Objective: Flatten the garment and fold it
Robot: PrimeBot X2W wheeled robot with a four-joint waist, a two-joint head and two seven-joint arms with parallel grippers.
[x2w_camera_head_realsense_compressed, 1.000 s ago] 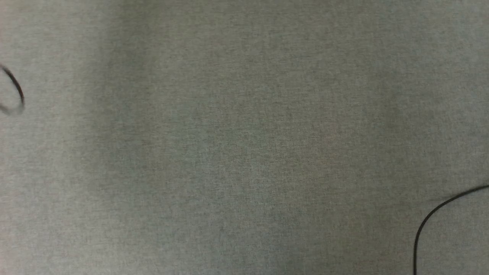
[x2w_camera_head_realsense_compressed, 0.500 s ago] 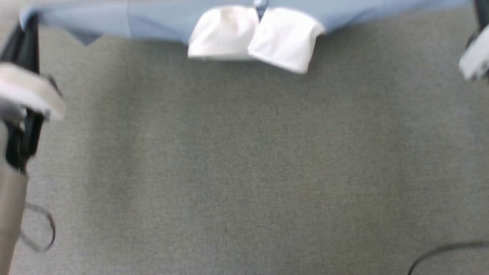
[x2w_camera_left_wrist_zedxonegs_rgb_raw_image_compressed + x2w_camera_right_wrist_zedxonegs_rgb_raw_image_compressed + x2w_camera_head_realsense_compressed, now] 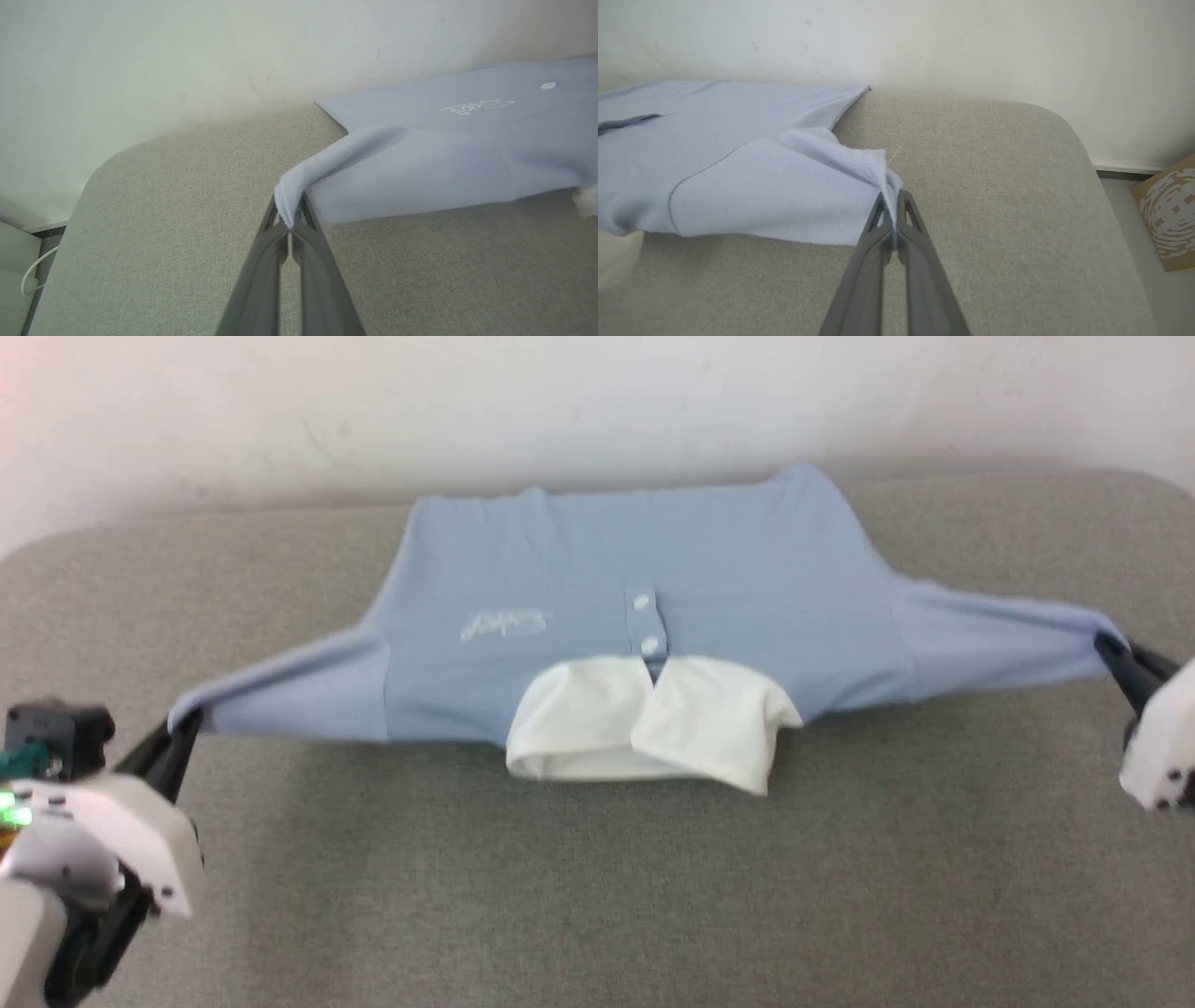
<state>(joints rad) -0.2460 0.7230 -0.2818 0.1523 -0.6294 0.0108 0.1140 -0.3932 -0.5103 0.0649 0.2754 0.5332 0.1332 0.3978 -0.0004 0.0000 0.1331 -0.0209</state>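
At 8 o'clock the left gripper (image 3: 182,728) is moving, right gripper (image 3: 1109,649) at 3, both pinched onto polo shirt (image 3: 747,569) sleeves.

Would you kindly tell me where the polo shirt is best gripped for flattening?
By the two sleeve cuffs, each from its outer side, as the left tool and right tool grip the polo shirt: they are its widest points, so pulling apart spreads it.

Cropped edges and a blurred mark

In the head view the right tool (image 3: 1111,649) is cut off by the right edge, and the arm behind the left tool (image 3: 185,723) runs off the lower left corner. The white embroidery (image 3: 504,624) on the garment (image 3: 747,579) is too blurred to read. Both wrist views crop the garment; the collar (image 3: 586,205) shows as a sliver, and the box (image 3: 1168,214) is cut off.
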